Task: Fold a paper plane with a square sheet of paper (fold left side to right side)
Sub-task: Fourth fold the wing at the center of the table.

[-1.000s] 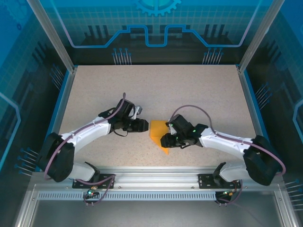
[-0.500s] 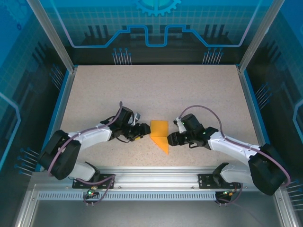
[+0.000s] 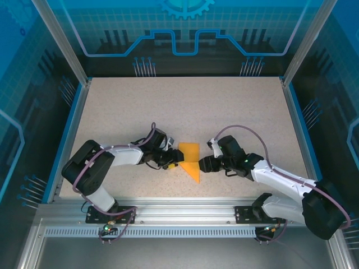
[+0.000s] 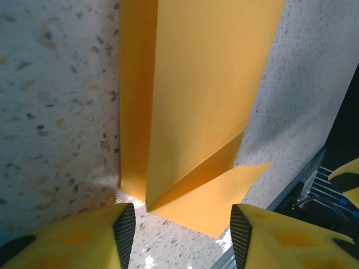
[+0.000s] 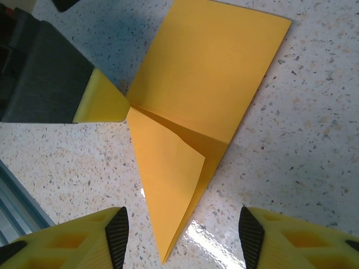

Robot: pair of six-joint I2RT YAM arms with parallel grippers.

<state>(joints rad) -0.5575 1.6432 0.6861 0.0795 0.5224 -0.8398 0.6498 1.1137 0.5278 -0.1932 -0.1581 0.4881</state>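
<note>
The orange sheet of paper (image 3: 189, 157) lies flat on the table, folded. Its far part is a rectangle and its near part a triangular flap ending in a point (image 3: 197, 180). My left gripper (image 3: 173, 161) sits at the paper's left edge, open; one yellow fingertip (image 5: 104, 105) touches the edge where the crease starts. In the left wrist view the paper (image 4: 196, 84) lies ahead of the open left gripper (image 4: 182, 238). My right gripper (image 3: 202, 165) is just right of the paper. In the right wrist view the right gripper (image 5: 184, 238) is open and the paper (image 5: 202, 84) points its tip into the gap, untouched.
The speckled table (image 3: 185, 106) stretches away behind the paper, bounded by blue side rails (image 3: 72, 129). A metal rail (image 3: 179, 204) runs along the near edge, close to the paper's tip. Both forearms lie low on either side.
My right gripper has come off the paper and drawn back to its right side. The left gripper has slid right up to the paper's left edge. The paper now lies uncovered.
</note>
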